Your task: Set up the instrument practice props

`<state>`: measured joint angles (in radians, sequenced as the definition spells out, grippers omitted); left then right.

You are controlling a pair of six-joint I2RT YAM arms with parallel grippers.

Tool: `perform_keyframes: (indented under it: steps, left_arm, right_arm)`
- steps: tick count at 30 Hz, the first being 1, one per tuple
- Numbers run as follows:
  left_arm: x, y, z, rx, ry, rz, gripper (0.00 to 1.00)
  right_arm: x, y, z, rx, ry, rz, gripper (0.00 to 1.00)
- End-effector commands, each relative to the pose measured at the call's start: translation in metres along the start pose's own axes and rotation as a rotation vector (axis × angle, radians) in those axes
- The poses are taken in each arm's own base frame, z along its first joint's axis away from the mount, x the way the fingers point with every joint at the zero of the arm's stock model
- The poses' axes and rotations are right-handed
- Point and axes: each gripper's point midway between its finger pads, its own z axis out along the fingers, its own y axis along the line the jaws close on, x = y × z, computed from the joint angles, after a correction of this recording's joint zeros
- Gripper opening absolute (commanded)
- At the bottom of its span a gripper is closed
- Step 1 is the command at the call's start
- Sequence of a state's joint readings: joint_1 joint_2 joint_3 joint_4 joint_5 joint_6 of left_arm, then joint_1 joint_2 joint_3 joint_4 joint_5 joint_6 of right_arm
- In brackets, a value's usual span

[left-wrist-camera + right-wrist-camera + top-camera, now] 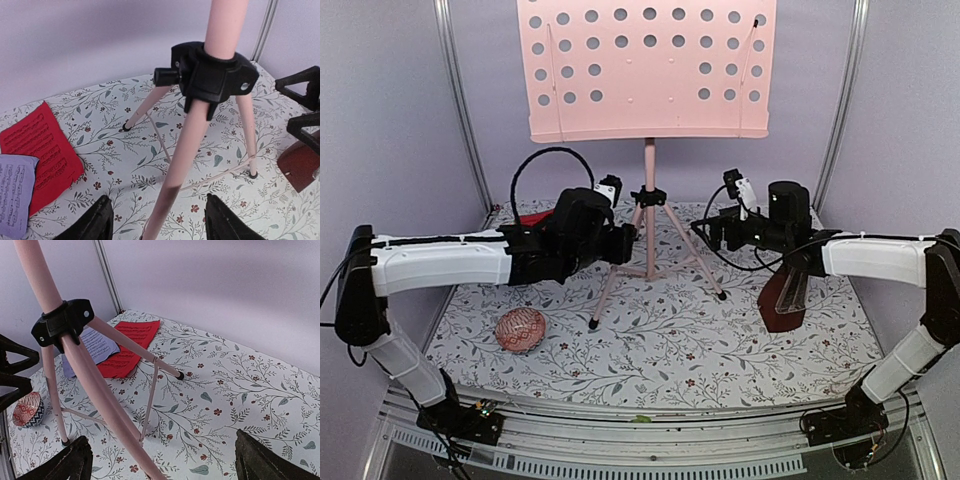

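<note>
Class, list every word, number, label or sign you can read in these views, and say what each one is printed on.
Red sheet: printed music staves, too small to read.
Lavender sheet: printed music staves, too small to read.
Stand, metronome, bowl: no text visible.
No text here is legible enough to quote.

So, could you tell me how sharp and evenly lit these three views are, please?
Top view: soft, even light, no hard shadows around the stand. Left wrist view: the near stand leg is slightly blurred, the red page clear. Right wrist view: the tablecloth is sharp, the wall behind pale and featureless.
</note>
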<state>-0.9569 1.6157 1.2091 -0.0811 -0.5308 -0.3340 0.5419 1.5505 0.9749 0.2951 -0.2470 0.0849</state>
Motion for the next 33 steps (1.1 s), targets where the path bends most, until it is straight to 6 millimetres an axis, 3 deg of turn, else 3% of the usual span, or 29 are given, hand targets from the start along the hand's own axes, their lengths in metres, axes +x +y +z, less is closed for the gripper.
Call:
perform_keyframes:
  steps: [1,4,9,13,19,27,33]
  left_arm:
    - [0.015,0.022,-0.023,-0.008,0.046,-0.153,0.63]
    - [0.031,0.047,-0.031,-0.054,0.101,-0.261,0.63]
    - [0.063,0.092,-0.043,-0.144,0.188,-0.46,0.58]
    - [0.084,0.136,-0.053,-0.249,0.212,-0.665,0.58]
    - [0.1,0.207,-0.063,-0.417,0.164,-0.852,0.63]
    - [0.116,0.315,-0.052,-0.517,0.053,-1.095,0.62]
    - [0.148,0.366,-0.029,-0.561,0.096,-1.192,0.6]
  right_arm:
    - [-0.02,-0.004,-0.028,0.051,-0.108,0.035,0.99]
    - [-0.026,-0.009,-0.043,0.097,-0.153,0.097,0.99]
    - [-0.021,-0.013,-0.051,0.12,-0.162,0.184,0.99]
    - [-0.016,-0.005,-0.057,0.072,-0.162,0.238,0.99]
    - [-0.018,0.008,-0.061,0.008,-0.159,0.235,0.99]
    - [-0.025,0.021,-0.07,-0.057,-0.163,0.252,0.99]
    - [-0.028,0.026,-0.078,-0.074,-0.164,0.276,0.99]
